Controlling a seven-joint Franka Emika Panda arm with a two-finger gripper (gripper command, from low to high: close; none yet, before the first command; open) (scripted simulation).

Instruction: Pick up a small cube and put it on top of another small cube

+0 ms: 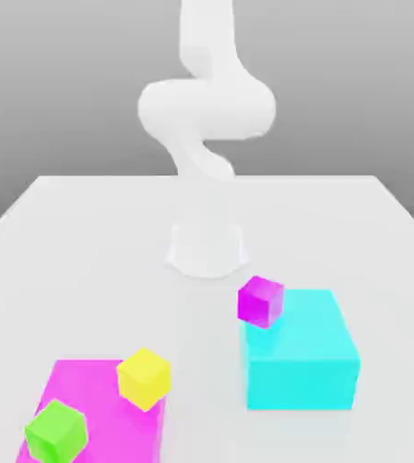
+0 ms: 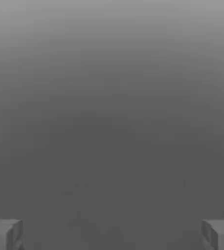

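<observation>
Three small cubes lie on the white table (image 1: 84, 235) in the exterior view. A purple cube (image 1: 261, 301) sits at the far left corner of a large cyan block (image 1: 303, 353); I cannot tell if it rests on the block or beside it. A yellow cube (image 1: 144, 378) and a green cube (image 1: 56, 431) sit on a flat magenta block (image 1: 84, 384) at the front left. In the hand view my gripper (image 2: 112, 234) is open, its grey fingertips (image 2: 6, 234) far apart with nothing between them, facing plain grey background.
The arm's white base (image 1: 207, 246) stands at the table's back centre, and the arm (image 1: 206, 108) curls upward from it. Bare table lies between the two large blocks and around the base.
</observation>
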